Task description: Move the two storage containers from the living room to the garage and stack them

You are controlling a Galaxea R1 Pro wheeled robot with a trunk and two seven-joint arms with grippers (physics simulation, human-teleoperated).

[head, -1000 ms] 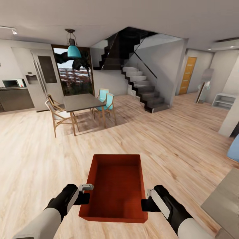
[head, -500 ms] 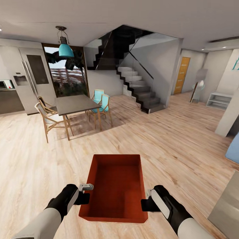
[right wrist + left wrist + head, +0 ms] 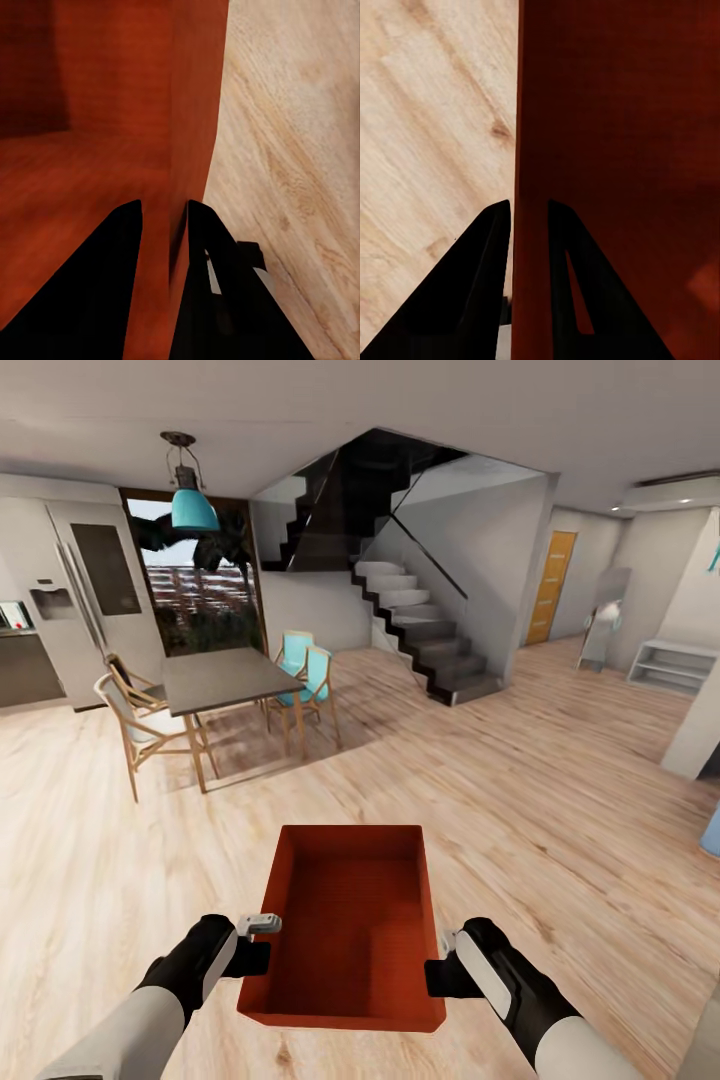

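Camera swung slightly; storage container [image 3: 345, 925] unmoved between grippers, above wood floor [image 3: 560, 800]. Left gripper [image 3: 526, 214] and right gripper [image 3: 163, 214] each pinch side wall.

This is a home, an open-plan ground floor. Light wood-plank flooring [image 3: 520, 780] runs throughout. A dining table [image 3: 225, 678] stands with wooden chairs [image 3: 135, 725] and teal chairs [image 3: 312, 672] under a teal hanging lamp [image 3: 192, 508]. A tall fridge [image 3: 85, 595] marks the kitchen, and a dark staircase [image 3: 420, 630] climbs beside an orange door [image 3: 552, 586].
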